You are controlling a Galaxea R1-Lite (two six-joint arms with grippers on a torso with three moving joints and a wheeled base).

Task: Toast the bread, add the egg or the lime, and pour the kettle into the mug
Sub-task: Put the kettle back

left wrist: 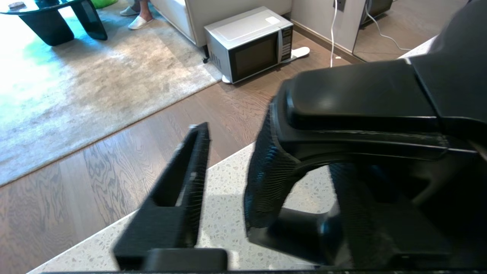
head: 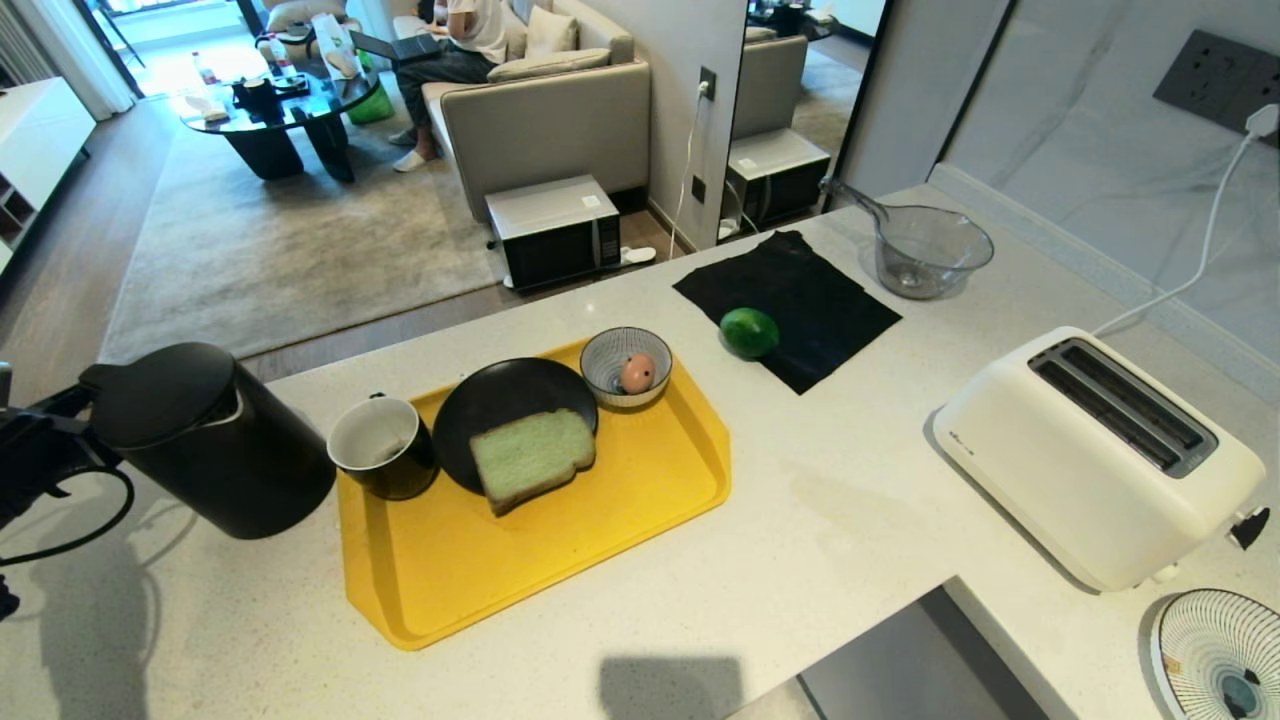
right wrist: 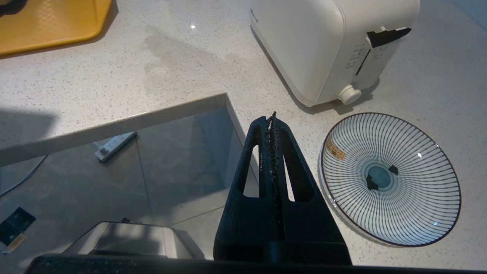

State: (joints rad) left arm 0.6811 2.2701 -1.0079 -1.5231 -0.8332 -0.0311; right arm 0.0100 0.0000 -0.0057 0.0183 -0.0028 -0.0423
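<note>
The black kettle (head: 215,440) stands on the counter left of the yellow tray (head: 600,530). My left gripper (left wrist: 266,152) is open around the kettle's handle (left wrist: 361,95); one finger (left wrist: 182,190) stands clear of it with a gap, and the other is partly hidden behind it. In the head view that gripper (head: 40,440) is at the far left edge. On the tray, the black mug (head: 383,447) sits beside a black plate (head: 500,395) holding the green bread (head: 532,457). The egg (head: 637,373) lies in a striped bowl (head: 600,350). The lime (head: 749,332) rests on a black cloth (head: 800,290). My right gripper (right wrist: 272,116) is shut and empty.
A white toaster (head: 1100,455) with empty slots stands at the right, with a striped plate (right wrist: 390,179) beside it. A glass pot (head: 930,250) is at the back. The counter has a cut-out corner (head: 880,650) at the front. A person sits on a sofa (head: 550,110) beyond.
</note>
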